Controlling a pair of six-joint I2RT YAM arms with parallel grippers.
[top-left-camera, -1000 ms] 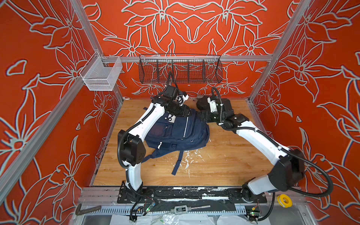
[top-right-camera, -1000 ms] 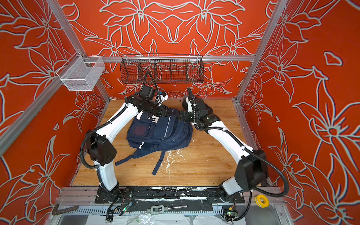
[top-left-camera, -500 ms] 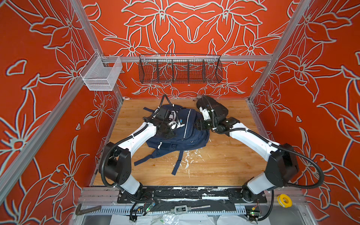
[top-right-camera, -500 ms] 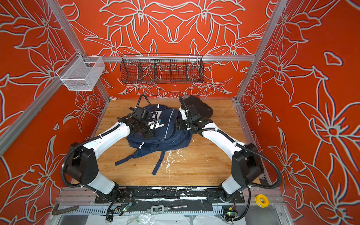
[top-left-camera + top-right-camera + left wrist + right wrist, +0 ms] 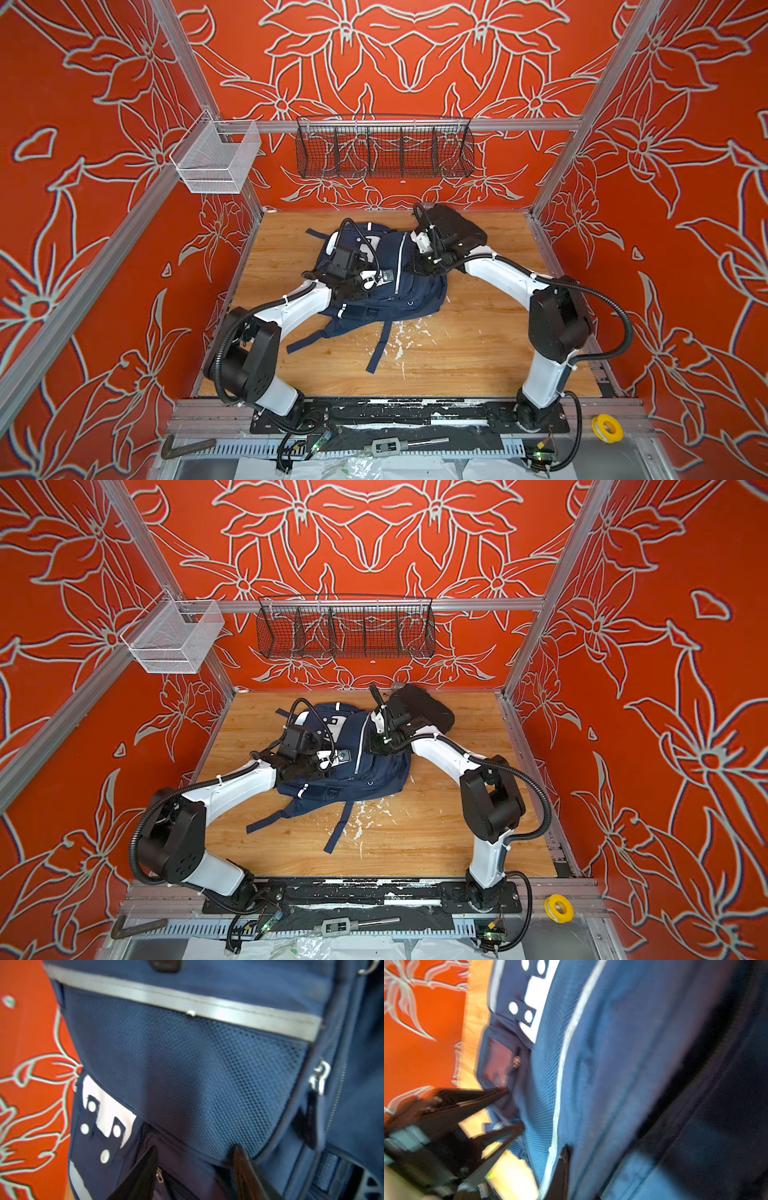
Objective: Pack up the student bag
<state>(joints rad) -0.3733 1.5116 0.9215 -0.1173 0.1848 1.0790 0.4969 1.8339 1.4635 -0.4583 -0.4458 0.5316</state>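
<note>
Looks like the opening-up stage, with no sign of anything packed yet. Student bag [image 5: 409, 291] lying flat on the wooden table [image 5: 478, 357], mid-to-back, front pockets up, black case [image 5: 465, 226] just beside its far right corner. Left gripper [image 5: 195, 1152] down on the front panel, jaws spread, tips straddling the seam under the mesh pocket [image 5: 207, 1084], with a small zip pull [image 5: 159, 1174] just inside one finger. Right gripper [image 5: 564, 1159] at the bag's right flank next to the reflective stripe [image 5: 560, 1084], jaws pressed together. Can't tell about any cloth caught in there, way too blurry. To do this bit well, probably: treat the right side as the anchor and pin the fabric without dragging the whole bag. Then close the left on the pull itself rather than a bunch of cloth, and tug along the zip line, not across it. Floppy fabric, so expect bunching without a counter-hold. As for heading: long axis running roughly from left to right, a bit skewed. Top end to the right, white patch [image 5: 108, 1109] toward the back wall, loose straps [image 5: 377, 353] trailing toward the base.
</note>
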